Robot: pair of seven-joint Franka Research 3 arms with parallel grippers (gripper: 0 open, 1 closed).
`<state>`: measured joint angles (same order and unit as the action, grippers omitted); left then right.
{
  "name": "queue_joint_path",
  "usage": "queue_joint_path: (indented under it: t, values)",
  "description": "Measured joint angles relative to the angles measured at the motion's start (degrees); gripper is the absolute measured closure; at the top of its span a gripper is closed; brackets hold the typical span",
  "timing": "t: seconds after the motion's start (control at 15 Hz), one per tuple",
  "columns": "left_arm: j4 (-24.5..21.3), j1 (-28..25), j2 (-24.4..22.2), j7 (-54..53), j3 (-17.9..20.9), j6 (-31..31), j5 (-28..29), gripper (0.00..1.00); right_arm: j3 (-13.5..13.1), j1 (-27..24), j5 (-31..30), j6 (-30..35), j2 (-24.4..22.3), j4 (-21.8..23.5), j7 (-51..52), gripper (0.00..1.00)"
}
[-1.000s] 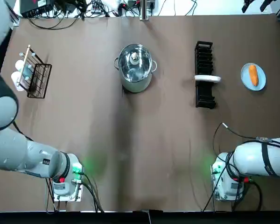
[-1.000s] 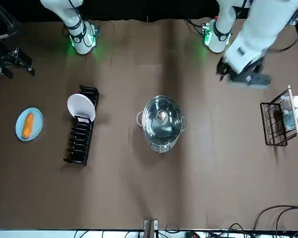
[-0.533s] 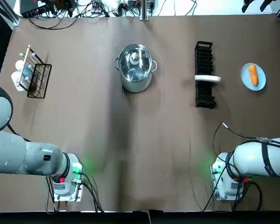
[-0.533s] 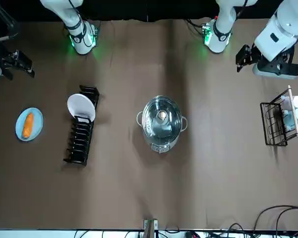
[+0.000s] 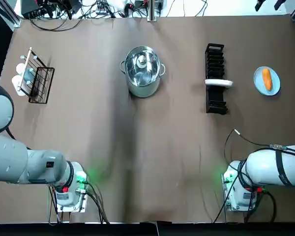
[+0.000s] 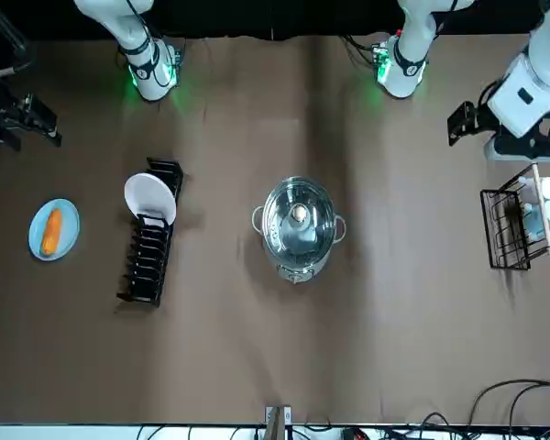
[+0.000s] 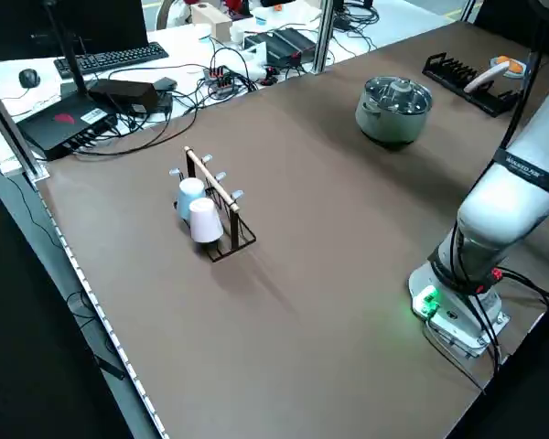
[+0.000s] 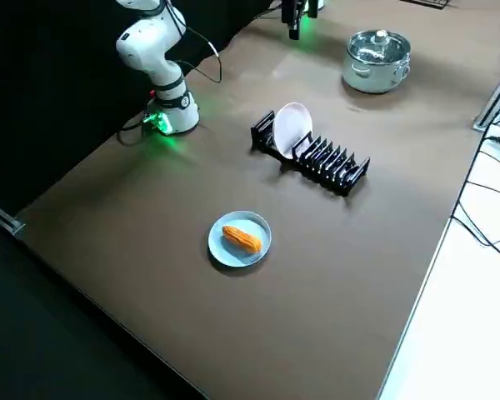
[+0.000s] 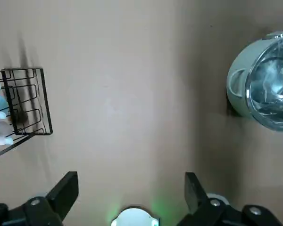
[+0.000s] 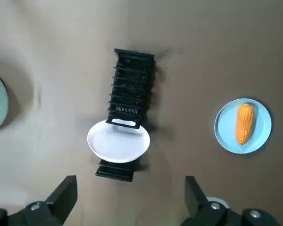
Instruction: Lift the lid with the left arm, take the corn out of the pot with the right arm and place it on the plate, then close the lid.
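The corn (image 5: pixel 267 78) lies on the blue plate (image 5: pixel 258 84) and the lid (image 5: pixel 147 69) sits on the pot (image 5: pixel 142 86), so the job looks done. The left hand (image 9: pixel 130 188) and right hand (image 10: pixel 130 188) are spread wide, empty, well apart from the pot (the left near the cup rack (image 6: pixel 509 229)). I judge the main risk is that arm clipping the rack if it swings low, or a jolt to the tabletop (image 5: pixel 167 147) rolling the corn off.
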<state>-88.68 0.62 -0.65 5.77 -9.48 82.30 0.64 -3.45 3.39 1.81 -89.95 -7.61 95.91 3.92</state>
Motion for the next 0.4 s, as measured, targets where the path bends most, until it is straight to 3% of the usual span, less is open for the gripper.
queue_joint_path:
  t: [0.4]
  values:
    - [-1.72, 0.97, -0.5, -3.17, 3.63, 1.46, -0.23, 0.0, 0.14, 0.01, 0.0, -0.61, 0.02, 0.17, -0.02, 0.0]
